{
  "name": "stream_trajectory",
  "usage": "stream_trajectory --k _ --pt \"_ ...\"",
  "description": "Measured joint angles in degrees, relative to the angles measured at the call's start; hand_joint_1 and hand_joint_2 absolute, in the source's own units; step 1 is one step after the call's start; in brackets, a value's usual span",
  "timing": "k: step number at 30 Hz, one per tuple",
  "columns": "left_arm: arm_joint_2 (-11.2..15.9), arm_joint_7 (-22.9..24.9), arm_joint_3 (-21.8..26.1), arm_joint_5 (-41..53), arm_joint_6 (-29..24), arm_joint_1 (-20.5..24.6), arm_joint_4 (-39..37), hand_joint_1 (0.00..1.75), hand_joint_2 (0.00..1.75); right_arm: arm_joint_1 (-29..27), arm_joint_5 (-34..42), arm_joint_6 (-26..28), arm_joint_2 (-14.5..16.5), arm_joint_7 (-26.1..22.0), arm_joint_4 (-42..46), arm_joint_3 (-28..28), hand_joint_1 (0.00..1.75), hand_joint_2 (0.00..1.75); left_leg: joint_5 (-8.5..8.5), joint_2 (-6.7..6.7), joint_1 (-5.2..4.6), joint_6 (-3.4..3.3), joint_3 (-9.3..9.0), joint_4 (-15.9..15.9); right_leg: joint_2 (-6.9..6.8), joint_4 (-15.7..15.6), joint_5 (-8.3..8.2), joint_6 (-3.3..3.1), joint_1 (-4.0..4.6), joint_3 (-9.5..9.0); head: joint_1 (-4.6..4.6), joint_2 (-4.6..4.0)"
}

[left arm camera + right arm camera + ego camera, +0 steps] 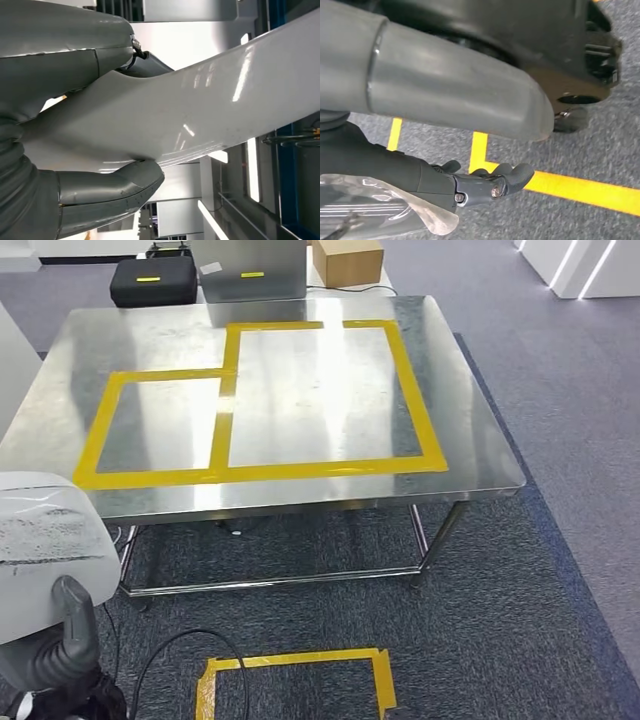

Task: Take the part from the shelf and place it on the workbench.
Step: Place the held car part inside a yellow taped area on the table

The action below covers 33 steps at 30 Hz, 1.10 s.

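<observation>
I read no brand or writing anywhere; the nearest things to labels are small yellow strips on the black case and on the grey case behind the workbench, too small to make out, and a plain cardboard box stands beside them. Yellow tape marks two adjoining rectangles on the steel top, and a further taped outline lies on the grey carpet in front of it.

The part — a large, glossy white curved panel — sits at the lower left of the head view, in front of the bench and not over its top. The left hand is under it there; the left wrist view gives what the head view lacks: the part clamped between the thick thumb on one face and the fingers on the other.

The right hand hangs over the carpet and a yellow floor line — its dark fingers look loosely curled around nothing, though I cannot tell for certain.
</observation>
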<state>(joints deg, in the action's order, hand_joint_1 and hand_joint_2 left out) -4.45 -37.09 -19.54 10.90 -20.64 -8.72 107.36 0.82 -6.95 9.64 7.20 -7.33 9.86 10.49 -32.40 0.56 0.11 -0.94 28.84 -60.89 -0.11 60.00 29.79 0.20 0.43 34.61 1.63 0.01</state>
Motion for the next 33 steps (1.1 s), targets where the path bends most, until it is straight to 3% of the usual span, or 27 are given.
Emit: stream_trajectory --k 2,4,6,7,8,9,11,12,13,16,18,21,22,23,24,26,28,31,33 --pt "0.16 -0.08 0.54 0.29 -0.23 -0.03 0.04 1.75 1.75 -0.05 -0.24 0.01 0.02 0.24 0.03 -0.02 0.00 0.00 -0.09 -0.06 0.01 0.54 0.23 -2.28 -0.08 -0.93 -0.51 -0.51 -0.35 -1.91 -0.18 0.00" --pt "0.45 -0.13 1.09 0.57 -0.33 -0.01 0.07 1.75 1.75 0.18 -0.46 -0.05 0.03 0.35 0.04 -0.02 0.00 0.00 -1.70 -0.11 0.20 1.26 3.32 -7.63 -0.07 -1.39 -0.08 -0.82 -0.59 -3.35 -0.50 -0.01" --pt "0.77 -0.13 1.52 1.07 -0.37 -0.07 0.07 1.75 1.75 0.24 -0.52 -0.09 0.03 0.44 0.04 -0.02 0.00 0.00 -4.67 -0.13 0.50 1.97 7.45 -12.49 0.02 -1.49 0.78 -0.90 -0.71 -4.28 -0.56 -0.01" --pt "0.94 -0.13 1.73 1.43 -0.42 -0.10 0.07 1.75 1.75 0.20 -0.52 -0.11 0.03 0.48 0.04 -0.02 0.00 0.00 -5.62 -0.14 0.64 2.20 8.82 -13.12 0.07 -1.49 1.34 -0.84 -0.78 -4.87 -0.56 -0.01" --pt "1.12 -0.13 1.97 1.79 -0.49 -0.10 0.07 1.75 1.75 0.15 -0.55 -0.16 0.03 0.51 0.04 -0.02 0.00 0.00 -5.45 -0.15 0.75 2.34 9.45 -12.19 0.12 -1.49 1.96 -0.71 -0.88 -5.59 -0.56 -0.01" --pt "1.32 -0.13 2.22 2.11 -0.54 -0.10 0.08 1.75 1.75 0.12 -0.59 -0.20 0.04 0.52 0.04 -0.02 0.00 0.00 -3.76 -0.18 0.83 2.39 9.47 -9.87 0.18 -1.49 2.61 -0.53 -0.99 -6.42 -0.57 -0.01" --pt "1.77 -0.02 2.80 2.76 -0.59 -0.12 0.07 1.75 1.75 0.06 -0.72 -0.34 0.04 0.53 0.02 -0.02 0.00 0.00 2.29 -0.45 0.83 2.24 9.05 -3.93 0.30 -1.49 3.92 -0.04 -1.10 -7.59 -0.67 -0.01" --pt "2.00 0.21 3.12 3.28 -0.58 -0.13 0.07 1.75 1.75 0.16 -0.78 -0.40 0.04 0.53 0.01 -0.02 0.00 0.00 4.23 -0.60 0.71 1.94 8.94 -2.04 0.31 -1.55 4.48 0.30 -1.09 -7.78 -0.74 -0.01" --pt "2.27 0.62 3.49 4.06 -0.53 -0.11 0.08 1.75 1.75 0.22 -0.82 -0.45 0.04 0.56 0.00 -0.02 0.00 0.00 5.41 -0.67 0.56 1.50 8.94 -1.06 0.27 -1.66 4.83 0.70 -1.07 -8.06 -0.81 -0.01" --pt "3.32 2.77 4.99 7.53 0.47 0.83 0.11 1.75 1.75 0.35 -0.69 -0.61 0.07 0.60 0.07 -0.03 0.00 0.00 5.23 -0.40 0.50 -0.05 7.60 -0.21 0.02 -1.46 4.86 1.89 -1.06 -9.49 -0.74 -0.01" --pt "4.22 4.69 6.21 10.39 1.77 2.36 -0.10 1.75 1.75 0.57 -0.44 -1.01 0.06 0.57 0.10 -0.05 0.00 0.00 4.80 -0.25 0.71 -0.73 6.05 0.44 0.00 1.83 5.71 2.14 -1.08 -7.99 -0.28 -0.01" --pt "6.02 7.57 8.11 14.69 3.14 5.14 -1.51 1.75 1.75 0.87 -0.45 -1.74 0.05 0.82 0.11 -0.08 0.00 0.00 3.64 -0.20 0.69 -1.19 4.72 0.71 0.06 11.17 9.32 2.37 -1.08 -0.54 0.39 0.00" --pt "6.70 8.44 8.85 15.87 3.40 5.98 -2.37 1.75 1.75 0.83 -0.62 -2.00 0.05 1.05 0.11 -0.08 0.00 0.00 3.07 -0.17 0.66 -1.21 4.13 0.72 0.05 12.68 10.13 2.41 -1.07 1.63 0.45 0.00" --pt "7.35 9.22 9.59 16.86 3.57 6.81 -3.36 1.75 1.75 0.73 -0.85 -2.28 0.05 1.34 0.11 -0.08 0.00 0.00 2.46 -0.13 0.63 -1.17 3.40 0.72 0.05 12.48 9.99 2.38 -1.05 3.01 0.49 -0.01" --pt "8.01 10.07 10.35 17.80 3.68 7.69 -4.45 1.75 1.75 0.65 -1.13 -2.57 0.05 1.65 0.11 -0.08 0.00 0.00 1.81 -0.09 0.61 -1.09 2.53 0.72 0.05 10.64 8.45 2.22 -1.03 3.60 0.51 -0.01" --pt "9.45 12.23 11.88 20.31 3.82 9.85 -7.03 1.75 1.75 0.45 -1.70 -3.16 0.01 2.31 0.05 -0.08 0.00 0.00 0.49 -0.09 0.58 -0.75 0.81 0.71 0.05 4.96 2.04 1.62 -0.85 3.78 0.39 -0.01" --pt "11.33 14.85 13.31 23.53 4.49 12.54 -10.42 1.75 1.75 0.41 -2.16 -3.68 -0.08 2.79 -0.03 -0.08 0.00 0.00 -0.39 -0.02 0.56 -0.15 -0.09 0.82 0.05 1.56 -2.68 0.90 -0.46 3.75 0.17 -0.01" --pt "14.31 18.61 14.46 27.41 7.98 17.84 -16.21 1.75 1.75 0.82 -2.70 -4.29 -0.14 3.60 0.03 -0.08 0.00 0.00 0.06 0.07 0.62 0.94 0.00 0.17 0.01 0.47 -3.71 -0.09 -0.27 2.90 -0.03 0.00" --pt "15.70 20.89 14.51 29.51 11.49 22.31 -20.80 1.75 1.75 1.08 -2.91 -4.58 -0.14 4.09 0.09 -0.08 0.00 0.00 0.56 -0.06 0.67 1.62 2.35 -3.73 -0.02 -0.64 -3.64 -0.53 -0.59 1.89 -0.22 0.00"
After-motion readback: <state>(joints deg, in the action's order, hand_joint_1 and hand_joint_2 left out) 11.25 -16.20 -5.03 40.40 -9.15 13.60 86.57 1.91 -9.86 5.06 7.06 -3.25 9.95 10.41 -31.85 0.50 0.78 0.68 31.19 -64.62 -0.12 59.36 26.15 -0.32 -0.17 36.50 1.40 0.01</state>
